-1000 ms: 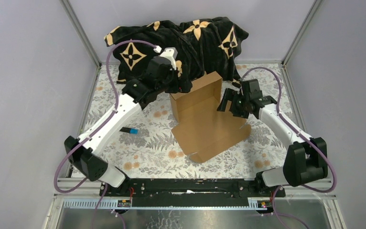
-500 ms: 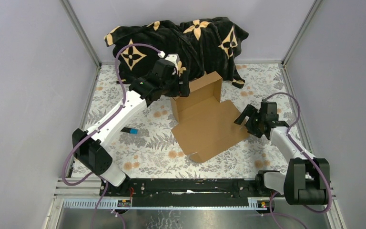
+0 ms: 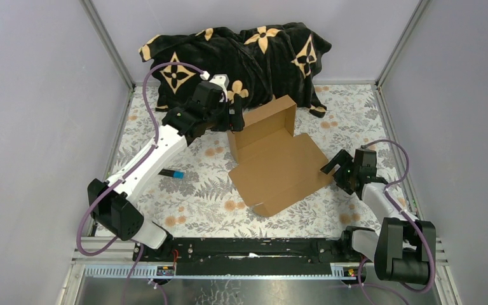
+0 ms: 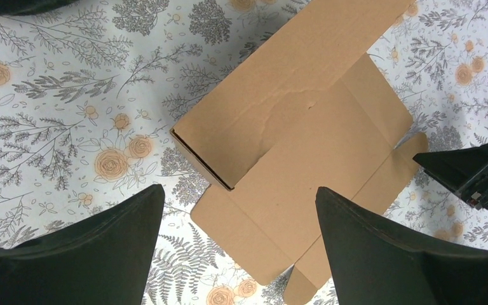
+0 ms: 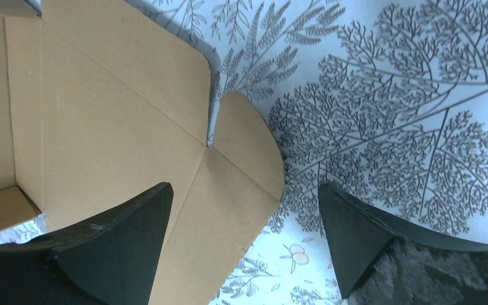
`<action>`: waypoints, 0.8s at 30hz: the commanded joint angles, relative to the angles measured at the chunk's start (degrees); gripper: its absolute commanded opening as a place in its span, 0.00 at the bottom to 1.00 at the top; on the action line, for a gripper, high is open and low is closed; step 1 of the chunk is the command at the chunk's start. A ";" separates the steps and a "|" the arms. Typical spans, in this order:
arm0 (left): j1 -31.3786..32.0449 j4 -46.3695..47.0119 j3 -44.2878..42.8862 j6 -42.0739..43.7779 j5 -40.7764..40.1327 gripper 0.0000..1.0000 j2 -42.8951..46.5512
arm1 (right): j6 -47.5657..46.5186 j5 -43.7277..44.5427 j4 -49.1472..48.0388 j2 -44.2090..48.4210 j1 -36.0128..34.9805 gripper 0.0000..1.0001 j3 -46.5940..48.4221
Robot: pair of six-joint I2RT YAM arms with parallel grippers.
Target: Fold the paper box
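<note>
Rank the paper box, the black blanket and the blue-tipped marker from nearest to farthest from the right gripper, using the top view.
1. paper box: right beside the right gripper, mid-scene.
2. black blanket: heaped along the far edge.
3. blue-tipped marker: beyond the box, over on the left.

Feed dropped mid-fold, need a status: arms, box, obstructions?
Left gripper: jaws open, empty, above brown corrugated cardboard box. Right gripper: jaws open, empty, at its right corner flap. Back walls up, front panel flat. Nothing blocking.
</note>
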State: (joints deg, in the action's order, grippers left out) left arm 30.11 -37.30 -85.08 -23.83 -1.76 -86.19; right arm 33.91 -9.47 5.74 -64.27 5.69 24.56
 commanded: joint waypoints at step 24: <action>-1.54 2.81 3.75 0.46 3.05 0.95 3.13 | 6.46 -10.66 -18.04 -1.15 0.28 0.49 -5.43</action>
State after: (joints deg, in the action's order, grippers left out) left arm 29.15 -36.91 -82.08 -23.83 -0.54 -84.60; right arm 39.81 -16.51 -9.39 -68.42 5.91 19.35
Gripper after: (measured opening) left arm 0.949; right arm 0.514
